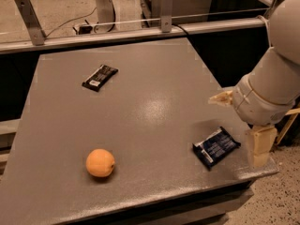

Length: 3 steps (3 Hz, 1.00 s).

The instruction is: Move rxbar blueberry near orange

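The task is barely beginning: the rxbar blueberry (216,147) is lying near the table's (154,78) front right corner, well apart from the orange (100,162) near the front left. The claw (258,145) is hanging at the right edge, just beside the bar; it is wide apart. One blue bar, one orange and one black bar (100,77) are showing.

Grey speckled table (154,60), flat top, glare patch near centre. Three items lie directly on it, all well apart. Orange (100,163) at front left, resting on the surface. Rxbar blueberry (216,147) lies flat near front right corner, angled to the edges, white strip toward left end. Black bar wrapper (100,77) lies flat at far left, white label at near end. Gripper (243,123) at table's right edge, just beside rxbar blueberry.
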### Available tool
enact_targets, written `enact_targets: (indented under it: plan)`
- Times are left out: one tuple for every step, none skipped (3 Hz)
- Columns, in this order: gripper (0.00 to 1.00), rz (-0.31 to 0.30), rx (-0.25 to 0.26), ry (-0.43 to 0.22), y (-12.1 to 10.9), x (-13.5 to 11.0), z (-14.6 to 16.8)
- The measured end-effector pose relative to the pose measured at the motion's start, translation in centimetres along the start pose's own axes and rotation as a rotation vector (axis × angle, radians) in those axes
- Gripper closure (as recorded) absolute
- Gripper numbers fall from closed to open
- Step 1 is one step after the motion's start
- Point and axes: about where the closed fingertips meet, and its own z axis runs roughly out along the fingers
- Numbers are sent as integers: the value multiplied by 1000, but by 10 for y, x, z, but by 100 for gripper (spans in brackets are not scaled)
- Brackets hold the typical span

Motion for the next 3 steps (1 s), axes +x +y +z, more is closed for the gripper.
enact_targets:
  plan:
    - [0, -76, -45, 29, 4, -4, 15]
    - [0, -124, -80, 47, 6, -8, 24]
    - [16, -149, -104, 55, 9, -10, 32]
